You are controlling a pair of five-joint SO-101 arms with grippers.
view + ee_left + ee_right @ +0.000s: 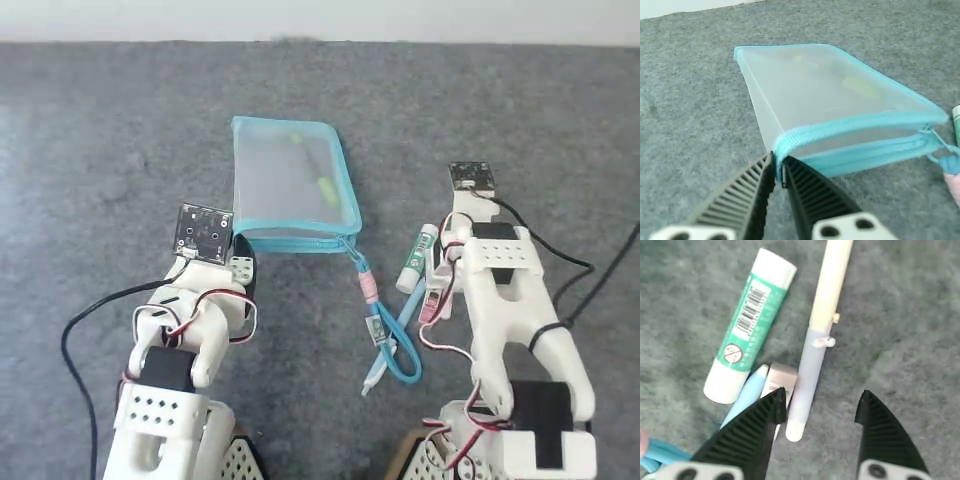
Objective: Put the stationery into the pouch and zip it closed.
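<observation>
A grey, felt-like mat covers the table. It lies beneath the left gripper and the right gripper alike and spreads out on every side of them, its nap coarse and mottled. Well ahead of both, past the mat's far edge, runs a pale white strip; wall or board, I cannot tell.

Frosted smooth plastic pouch on rough grey felt table
</observation>
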